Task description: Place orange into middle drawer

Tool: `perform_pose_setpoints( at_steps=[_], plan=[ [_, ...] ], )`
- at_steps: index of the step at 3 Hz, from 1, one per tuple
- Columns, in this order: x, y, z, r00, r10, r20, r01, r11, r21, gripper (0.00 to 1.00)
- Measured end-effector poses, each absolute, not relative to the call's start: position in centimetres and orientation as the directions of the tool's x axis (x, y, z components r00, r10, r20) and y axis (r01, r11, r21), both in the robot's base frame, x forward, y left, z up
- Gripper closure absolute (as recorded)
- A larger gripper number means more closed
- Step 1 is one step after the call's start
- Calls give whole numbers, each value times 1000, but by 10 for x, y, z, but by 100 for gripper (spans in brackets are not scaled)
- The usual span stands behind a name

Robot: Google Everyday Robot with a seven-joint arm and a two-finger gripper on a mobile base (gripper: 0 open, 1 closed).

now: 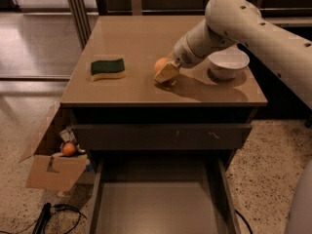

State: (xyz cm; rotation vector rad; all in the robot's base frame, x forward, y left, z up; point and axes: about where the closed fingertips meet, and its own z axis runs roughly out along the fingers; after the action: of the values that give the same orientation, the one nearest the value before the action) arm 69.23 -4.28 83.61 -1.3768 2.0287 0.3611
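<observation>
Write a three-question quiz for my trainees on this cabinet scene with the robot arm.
1. True or false: the round orange fruit lies inside the open grey-brown middle drawer.
2. Where is the robot's gripper? A) in the drawer B) at the orange fruit on the brown cabinet top C) near the floor
3. Fill in: the top also holds a green-and-yellow sponge and a white ____.
Key: 1 false; 2 B; 3 bowl.
</observation>
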Motion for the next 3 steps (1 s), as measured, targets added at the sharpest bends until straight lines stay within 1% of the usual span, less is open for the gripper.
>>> perform_pose_setpoints(
  at_steps=[1,2,3],
  plan=[
    [692,-43,836,-236,-723,-649,-903,410,-129,91],
    [692,-43,836,-236,-723,-649,-903,410,-129,100],
    [688,-44,844,-232,-723,-651,-901,412,-136,100]
  ],
)
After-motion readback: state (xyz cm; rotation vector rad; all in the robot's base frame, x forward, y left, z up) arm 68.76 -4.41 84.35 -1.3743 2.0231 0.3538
